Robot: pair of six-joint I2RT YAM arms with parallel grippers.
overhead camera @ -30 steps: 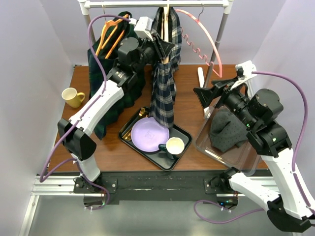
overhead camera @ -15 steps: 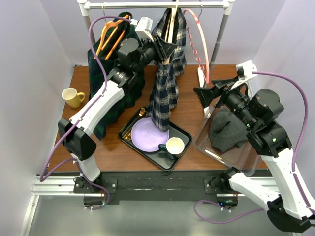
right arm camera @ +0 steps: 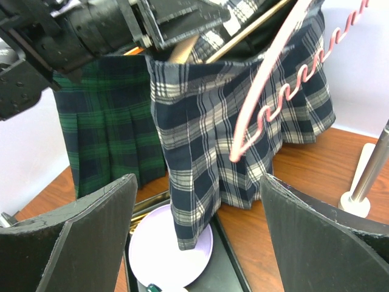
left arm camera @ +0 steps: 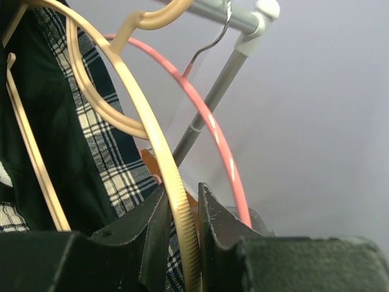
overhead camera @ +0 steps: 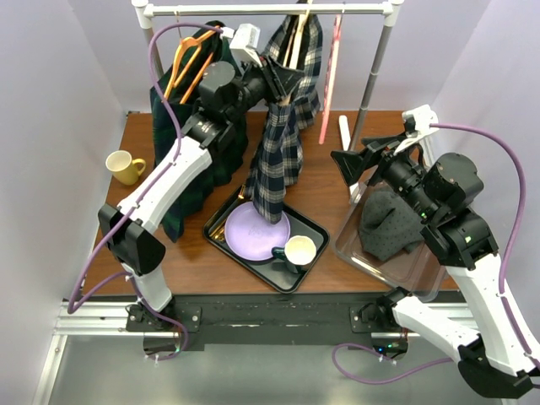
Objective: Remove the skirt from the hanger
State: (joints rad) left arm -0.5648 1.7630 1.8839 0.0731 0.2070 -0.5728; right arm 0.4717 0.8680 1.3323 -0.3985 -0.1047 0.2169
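A navy and white plaid skirt hangs from a tan hanger on the rail; its lower end rests over the lilac plate. My left gripper is shut on the tan hanger's ribbed arm, beside the skirt's waist. The skirt also shows in the right wrist view. My right gripper is open and empty, to the right of the skirt and pointing at it.
An empty pink hanger swings right of the skirt. A green plaid skirt on an orange hanger hangs at left. A black tray holds the plate and a mug. A clear bin holds dark cloth. A yellow mug stands at left.
The pink hanger has swung from spread out to the right to hanging nearly straight down. The plaid skirt has shifted slightly; my left gripper keeps hold of the tan hanger. The right arm has not moved.
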